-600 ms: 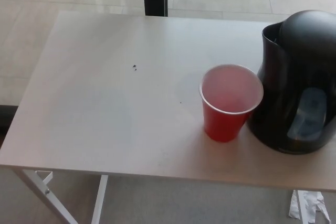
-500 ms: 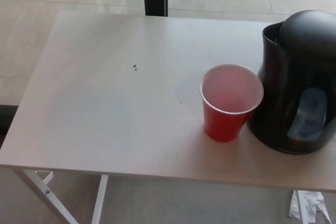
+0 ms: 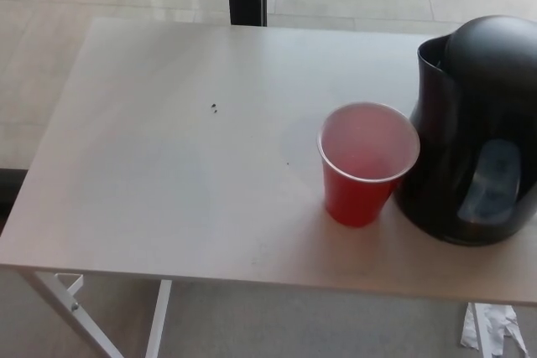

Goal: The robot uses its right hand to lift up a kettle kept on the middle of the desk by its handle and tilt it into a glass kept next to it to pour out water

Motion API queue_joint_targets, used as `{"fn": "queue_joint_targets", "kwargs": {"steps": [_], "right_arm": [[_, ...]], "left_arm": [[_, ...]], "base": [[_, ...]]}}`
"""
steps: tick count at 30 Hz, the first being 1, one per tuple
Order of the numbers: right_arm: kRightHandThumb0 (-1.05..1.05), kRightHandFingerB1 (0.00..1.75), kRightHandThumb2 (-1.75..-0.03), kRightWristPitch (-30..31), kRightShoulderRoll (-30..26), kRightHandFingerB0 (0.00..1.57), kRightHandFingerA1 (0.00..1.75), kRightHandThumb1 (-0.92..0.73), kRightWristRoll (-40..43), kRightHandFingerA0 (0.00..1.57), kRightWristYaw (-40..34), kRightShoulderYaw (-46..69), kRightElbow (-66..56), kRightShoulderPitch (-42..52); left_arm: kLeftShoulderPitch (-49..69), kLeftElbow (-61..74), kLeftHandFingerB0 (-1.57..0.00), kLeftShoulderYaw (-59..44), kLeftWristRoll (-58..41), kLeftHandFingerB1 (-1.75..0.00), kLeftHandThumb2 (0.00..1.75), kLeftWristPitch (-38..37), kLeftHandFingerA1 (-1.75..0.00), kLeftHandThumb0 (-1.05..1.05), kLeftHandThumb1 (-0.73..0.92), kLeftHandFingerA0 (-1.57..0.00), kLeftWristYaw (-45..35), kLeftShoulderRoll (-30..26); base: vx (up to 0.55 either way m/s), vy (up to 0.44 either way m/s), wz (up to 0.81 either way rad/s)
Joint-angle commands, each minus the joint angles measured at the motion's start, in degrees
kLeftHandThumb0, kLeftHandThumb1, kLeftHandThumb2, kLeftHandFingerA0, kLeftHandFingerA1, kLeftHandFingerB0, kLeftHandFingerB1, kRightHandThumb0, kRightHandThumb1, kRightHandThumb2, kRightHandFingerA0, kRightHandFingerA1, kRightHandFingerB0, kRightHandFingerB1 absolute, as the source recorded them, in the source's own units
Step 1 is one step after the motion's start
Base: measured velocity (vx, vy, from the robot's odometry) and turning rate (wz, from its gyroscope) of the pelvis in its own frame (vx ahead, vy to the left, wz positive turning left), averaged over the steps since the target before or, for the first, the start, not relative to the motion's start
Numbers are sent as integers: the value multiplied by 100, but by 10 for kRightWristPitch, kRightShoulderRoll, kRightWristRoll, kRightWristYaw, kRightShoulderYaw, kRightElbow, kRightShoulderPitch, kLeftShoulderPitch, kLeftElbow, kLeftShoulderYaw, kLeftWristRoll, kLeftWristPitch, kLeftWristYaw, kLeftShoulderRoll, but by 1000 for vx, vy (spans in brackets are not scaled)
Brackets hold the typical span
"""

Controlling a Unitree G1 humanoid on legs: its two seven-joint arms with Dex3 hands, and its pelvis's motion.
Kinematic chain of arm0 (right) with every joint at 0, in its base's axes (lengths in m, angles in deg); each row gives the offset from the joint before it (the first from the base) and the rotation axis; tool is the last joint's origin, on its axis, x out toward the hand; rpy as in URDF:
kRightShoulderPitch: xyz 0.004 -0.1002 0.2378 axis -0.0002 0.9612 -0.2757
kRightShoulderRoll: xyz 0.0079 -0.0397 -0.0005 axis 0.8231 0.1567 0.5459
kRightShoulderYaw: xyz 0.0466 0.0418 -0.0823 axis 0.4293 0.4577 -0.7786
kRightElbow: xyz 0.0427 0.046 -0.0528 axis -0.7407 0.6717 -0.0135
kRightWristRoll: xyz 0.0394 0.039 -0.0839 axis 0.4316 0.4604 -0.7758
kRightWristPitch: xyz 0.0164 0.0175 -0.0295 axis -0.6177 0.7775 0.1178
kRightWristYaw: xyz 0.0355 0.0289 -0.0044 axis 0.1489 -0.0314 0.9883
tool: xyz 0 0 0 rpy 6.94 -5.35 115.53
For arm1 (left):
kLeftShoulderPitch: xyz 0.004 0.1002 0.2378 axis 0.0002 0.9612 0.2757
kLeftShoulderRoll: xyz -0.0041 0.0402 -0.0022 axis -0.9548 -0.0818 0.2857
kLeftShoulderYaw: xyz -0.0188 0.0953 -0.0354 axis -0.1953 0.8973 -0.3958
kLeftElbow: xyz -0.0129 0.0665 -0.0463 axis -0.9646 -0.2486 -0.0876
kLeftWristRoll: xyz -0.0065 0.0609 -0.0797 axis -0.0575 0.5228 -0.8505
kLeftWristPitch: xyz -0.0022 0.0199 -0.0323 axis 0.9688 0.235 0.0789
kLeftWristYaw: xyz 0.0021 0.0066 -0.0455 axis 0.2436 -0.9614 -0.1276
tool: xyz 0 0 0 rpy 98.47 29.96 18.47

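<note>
One black kettle [image 3: 474, 132] and one red cup [image 3: 366, 163] stand upright on the white desk [image 3: 168, 173], the cup just left of the kettle. The frame's right edge cuts off the kettle, hiding its handle. Neither robot hand shows, so their state cannot be told.

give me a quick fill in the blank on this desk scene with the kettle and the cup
1. The cup standing beside the kettle is ____ on the outside.
2. The kettle is ____ in colour.
3. Seen from the head camera, the cup stands to the ____ of the kettle.
4. The number of robot hands in view is ____.

Missing words: red; black; left; zero
</note>
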Motion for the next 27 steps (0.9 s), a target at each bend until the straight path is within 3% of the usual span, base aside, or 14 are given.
{"fn": "queue_joint_targets", "kwargs": {"steps": [1, 2, 3, 6, 27], "right_arm": [[-84, 38, -88, 70, -51, 1, 44, -50, 58, 0, 15, 7, -61, -50], [-84, 40, -88, 77, -54, 1, 43, -50, 64, 0, 18, 7, -70, -55], [-90, 55, -59, 103, -60, 1, 28, -57, 78, 0, 21, 5, -101, -67], [-90, 55, -59, 133, -62, 1, 28, -57, 87, 0, 17, 2, -139, -73], [-90, 55, -59, 169, -64, 1, 28, -57, 100, 0, 19, 33, -173, -42]], "left_arm": [[-1, -5, -30, -1, -12, -53, 100, -41, -61, -69, 62, -49, -8, -8], [-1, -4, -29, -1, -12, -52, 100, -40, -62, -67, 61, -49, -7, -8], [-1, -4, -29, 0, -13, -52, 100, -38, -62, -67, 61, -49, -6, -8], [-5, -5, -29, 2, -12, -52, 100, -38, -62, -67, 61, -49, -5, -9], [-1, -4, -29, 14, -17, -52, 100, -46, -62, -67, 61, -49, -8, -3]], "base": [[0, 0, 0], [0, 0, 0], [0, 0, 0], [0, 0, 0], [0, 0, 0]]}}
